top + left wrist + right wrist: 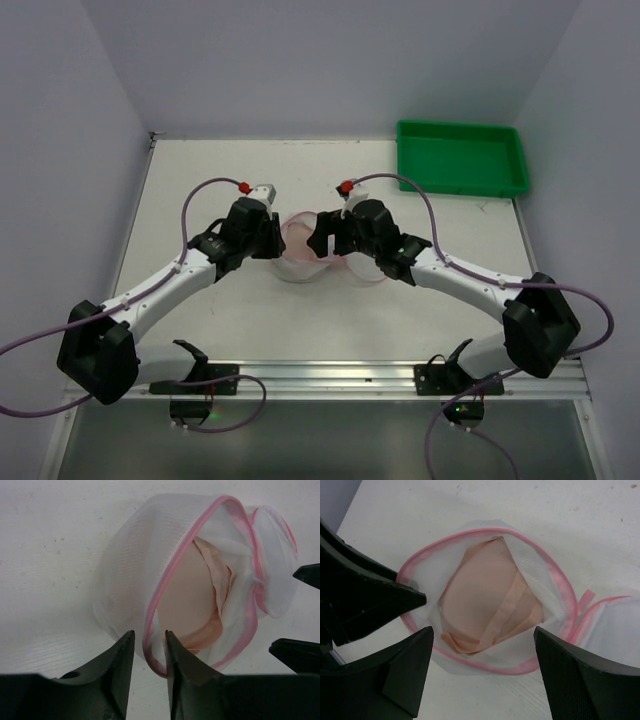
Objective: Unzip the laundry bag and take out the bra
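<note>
The laundry bag (pixel 300 262) lies unzipped at mid-table, its white mesh edged by a pink zipper rim (pixel 485 667). Its other round half (pixel 275 575) has flopped aside. The beige bra (pixel 480 595) is tucked inside the open half, cup and strap showing (pixel 192 595). My left gripper (pixel 149 633) straddles the near pink rim with narrowed jaws. One finger is inside the bag against the rim, and a slim gap remains at the outer finger. My right gripper (pixel 482 631) hovers wide open over the opening, holding nothing.
A green tray (pixel 462 158) stands at the back right corner. The two grippers face each other closely over the bag (pixel 278 240) (pixel 318 240). White walls close in the table on three sides.
</note>
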Available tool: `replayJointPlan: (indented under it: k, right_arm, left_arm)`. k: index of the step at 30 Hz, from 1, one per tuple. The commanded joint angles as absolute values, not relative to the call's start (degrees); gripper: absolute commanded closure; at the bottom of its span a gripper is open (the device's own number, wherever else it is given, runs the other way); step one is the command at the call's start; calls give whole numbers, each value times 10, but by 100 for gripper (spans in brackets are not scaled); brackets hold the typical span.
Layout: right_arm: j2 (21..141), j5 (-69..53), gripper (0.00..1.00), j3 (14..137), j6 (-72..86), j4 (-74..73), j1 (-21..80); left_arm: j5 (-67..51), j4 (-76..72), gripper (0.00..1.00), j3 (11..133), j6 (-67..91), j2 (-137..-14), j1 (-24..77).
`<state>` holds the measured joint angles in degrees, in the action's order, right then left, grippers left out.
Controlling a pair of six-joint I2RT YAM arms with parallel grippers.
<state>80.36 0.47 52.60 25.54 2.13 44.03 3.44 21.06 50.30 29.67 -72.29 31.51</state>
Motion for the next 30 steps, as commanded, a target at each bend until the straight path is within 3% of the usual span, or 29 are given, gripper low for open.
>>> replayJointPlan:
  k: [1,9,19,22,25,26,30]
  right_arm:
    - [851,4,18,566,275,76,450]
    - [941,4,16,582,295,88,467]
    - [996,3,16,597,272,83,478]
    - [1004,3,28,604,269,79,481]
    - [986,8,53,594,265,84,481]
    - [980,10,68,591,261,86,481]
    - [948,16,100,584,251,90,481]
  left_arm:
    - [37,167,70,474,281,-708,310]
    - [3,96,91,411,276,-683,310]
    - [3,69,97,386,275,-675,310]
    - [-11,66,97,388,275,-679,310]
    - [-11,72,97,395,274,-681,311]
    - [-10,73,97,397,275,-680,310]
    - [-7,81,97,407,275,-679,310]
